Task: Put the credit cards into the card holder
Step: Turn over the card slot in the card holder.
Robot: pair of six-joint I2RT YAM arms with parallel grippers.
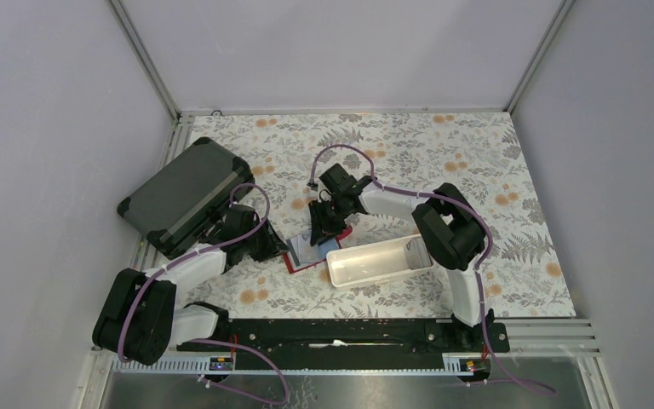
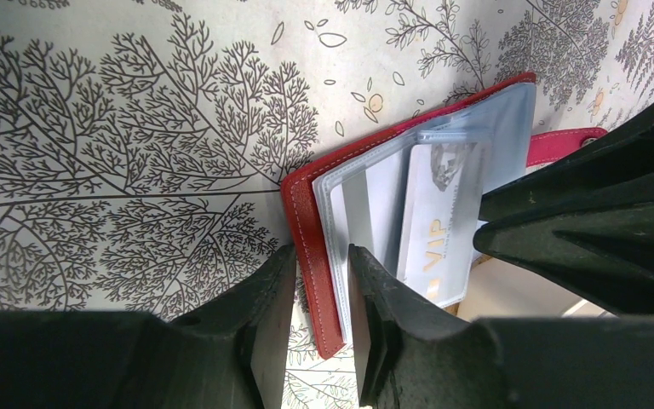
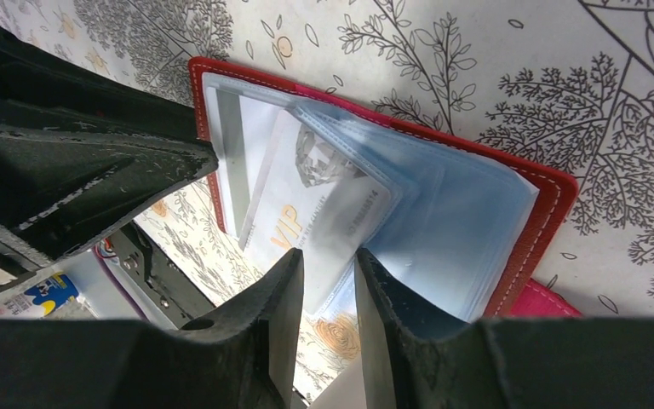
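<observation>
The red card holder (image 2: pixel 303 213) lies open on the floral tablecloth (image 2: pixel 119 128), just beside a white tray (image 1: pixel 366 248). Its clear sleeves are fanned out. A pale card marked VIP (image 3: pixel 306 200) seems to sit partly under one sleeve, with its near end jutting past the holder's edge. The right gripper (image 3: pixel 328 256) has its fingers a narrow slot apart at that jutting end. The card shows face-on in the slot, not pinched edge-on, so this looks like a nudge rather than a grasp. The left gripper (image 2: pixel 320 251) also shows a narrow slot, with the holder's red border in it; I cannot tell whether it nips that border or only steadies it. To seat the card well, the push should probably run straight along the pocket and flat to the sleeve. It should stay gentle enough that the card neither bows nor skids over the plastic, while the left side pins the cover so the holder cannot slide.
</observation>
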